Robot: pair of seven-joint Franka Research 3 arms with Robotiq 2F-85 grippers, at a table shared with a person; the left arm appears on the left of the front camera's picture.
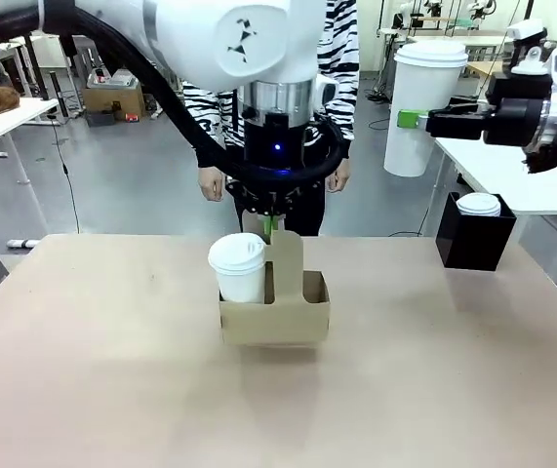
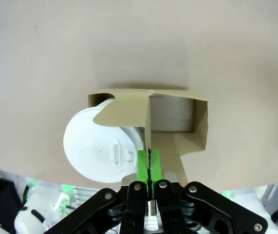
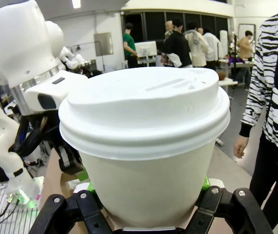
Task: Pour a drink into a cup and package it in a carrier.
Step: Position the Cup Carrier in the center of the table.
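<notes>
A brown cardboard carrier point(image 1: 288, 320) hangs just above the table's middle, with a lidded white cup point(image 1: 238, 266) in its left slot. My left gripper point(image 1: 270, 226) comes straight down and is shut on the carrier's upright handle tab point(image 2: 149, 146). In the left wrist view its green pads point(image 2: 141, 168) pinch the tab, the cup lid point(image 2: 100, 148) lies to one side and the other slot point(image 2: 177, 117) is empty. My right gripper point(image 1: 413, 119) is raised at the far right, shut on a second lidded white cup point(image 1: 422, 97) point(image 3: 146, 141). The drink is hidden under the lids.
A black square box point(image 1: 473, 244) with a white lid on top sits at the table's right rear. A person in a striped top point(image 1: 341, 58) stands at the far side behind the left arm, hands down. White tables flank both sides.
</notes>
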